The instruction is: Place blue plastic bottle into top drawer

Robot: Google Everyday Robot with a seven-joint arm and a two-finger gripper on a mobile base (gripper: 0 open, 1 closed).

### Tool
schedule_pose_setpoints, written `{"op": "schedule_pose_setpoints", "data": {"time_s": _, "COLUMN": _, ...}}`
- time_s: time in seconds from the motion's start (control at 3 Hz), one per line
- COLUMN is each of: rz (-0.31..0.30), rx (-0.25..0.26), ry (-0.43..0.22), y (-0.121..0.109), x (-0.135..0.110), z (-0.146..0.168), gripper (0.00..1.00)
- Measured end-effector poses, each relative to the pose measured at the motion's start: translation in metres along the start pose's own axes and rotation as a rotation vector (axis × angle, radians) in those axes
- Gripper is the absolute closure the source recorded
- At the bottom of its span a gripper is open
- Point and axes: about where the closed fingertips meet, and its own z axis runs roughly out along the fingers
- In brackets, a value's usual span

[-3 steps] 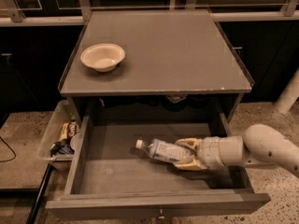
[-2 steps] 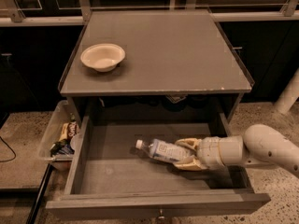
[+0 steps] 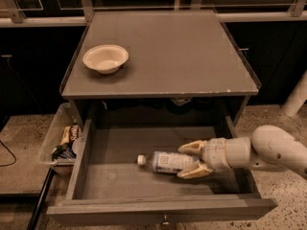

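The blue plastic bottle (image 3: 168, 162) lies on its side on the bare bottom of the open top drawer (image 3: 110, 176), with its white cap pointing left. My gripper (image 3: 193, 159) reaches into the drawer from the right. Its two cream fingers (image 3: 192, 147) are spread on either side of the bottle's base end, and the jaws look open. The bottle rests flat on the drawer floor.
A cream round bowl (image 3: 105, 58) sits on the cabinet top (image 3: 192, 51) at the left. A clear plastic bin of snack packets (image 3: 60, 140) stands on the floor to the left of the drawer. A white post (image 3: 295, 97) stands at the right.
The bottle's cap end has dropped a little and now lies level on the drawer bottom. My gripper has stayed in about the same place.
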Motion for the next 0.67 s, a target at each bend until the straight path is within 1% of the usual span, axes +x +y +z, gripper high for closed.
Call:
{"op": "schedule_pose_setpoints", "data": {"time_s": 0.33, "rz": -0.054, "rx": 0.013, "ry": 0.032, "y": -0.007, "x": -0.025, "z": -0.024, "gripper": 0.00}}
{"op": "schedule_pose_setpoints", "data": {"time_s": 0.67, "rz": -0.137, "rx": 0.051, "ry": 0.100, "y": -0.018, "x": -0.054, "z": -0.065, "gripper": 0.00}}
